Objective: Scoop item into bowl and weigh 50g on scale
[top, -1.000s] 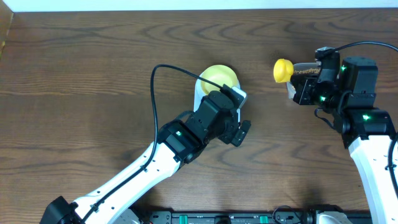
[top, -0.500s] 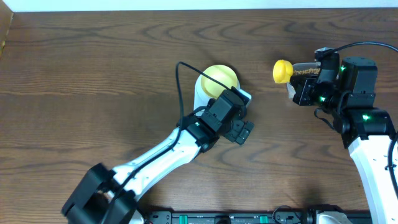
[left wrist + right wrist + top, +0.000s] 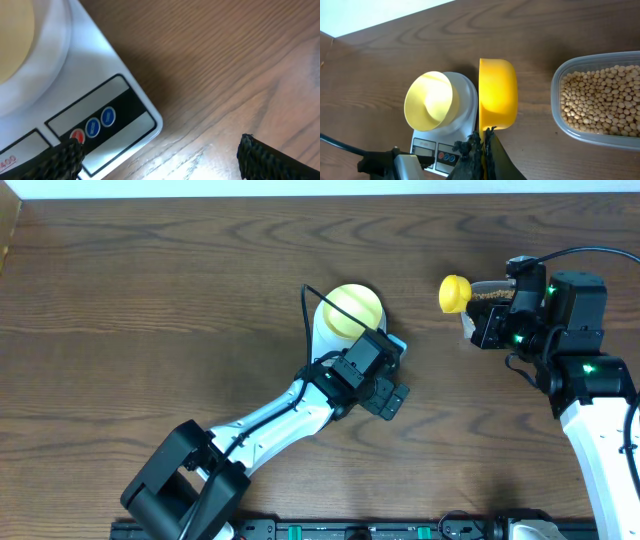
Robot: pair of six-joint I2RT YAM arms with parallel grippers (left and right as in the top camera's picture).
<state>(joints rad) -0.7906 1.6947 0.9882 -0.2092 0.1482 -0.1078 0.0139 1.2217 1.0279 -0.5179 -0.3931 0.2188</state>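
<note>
The pale-yellow bowl (image 3: 352, 309) sits on the white scale (image 3: 393, 339), and no beans show in it in the right wrist view (image 3: 429, 107). My left gripper (image 3: 390, 397) is open and empty, low over the table at the scale's front corner, one finger beside the round buttons (image 3: 92, 128). My right gripper (image 3: 485, 137) is shut on the handle of a bright yellow measuring spoon (image 3: 496, 92), held above the table between the scale (image 3: 466, 95) and the beans (image 3: 600, 97). No beans show in the spoon.
The beans lie in a clear plastic tub (image 3: 557, 107) to the right of the scale, mostly hidden under my right arm in the overhead view. Dark wood table (image 3: 150, 300) all around. A black cable (image 3: 308, 305) from the left arm arcs beside the bowl.
My left arm has moved down, bringing its gripper low at the scale's front corner. The right arm and spoon have not moved.
</note>
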